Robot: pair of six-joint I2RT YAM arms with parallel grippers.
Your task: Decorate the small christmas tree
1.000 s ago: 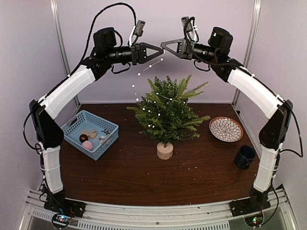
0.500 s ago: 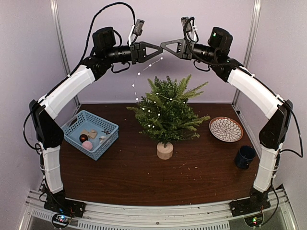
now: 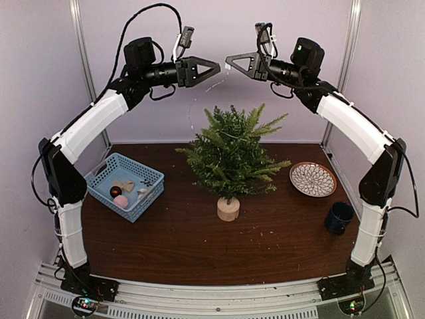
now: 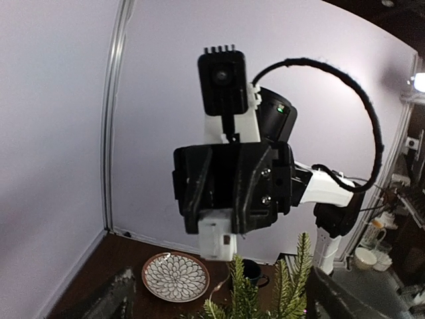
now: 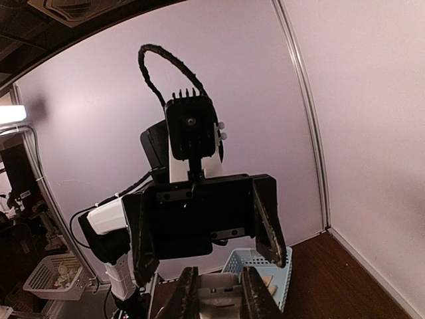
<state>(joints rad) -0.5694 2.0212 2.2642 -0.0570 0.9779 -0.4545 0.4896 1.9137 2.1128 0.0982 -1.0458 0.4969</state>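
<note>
Right hand [image 3: 230,64] clamped on white box [image 4: 218,239] | left hand [image 3: 214,66] spread wide, empty | both above small christmas tree [image 3: 232,156]

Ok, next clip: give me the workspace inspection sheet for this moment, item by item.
Surface: dark wooden table, a few pale specks near the tree.
Job's things: small christmas tree upright mid-table; thin light string rises from its branches toward the grippers; blue basket with ornaments on the left.
Clutter: patterned plate and dark mug on the right, apart from the tree.
Grippers: left gripper open, empty; right gripper shut on a small white box; both high above the tree.
Cables: black cable loops over each wrist.
Surroundings: pale walls, metal posts; lab clutter seen beyond them.
</note>
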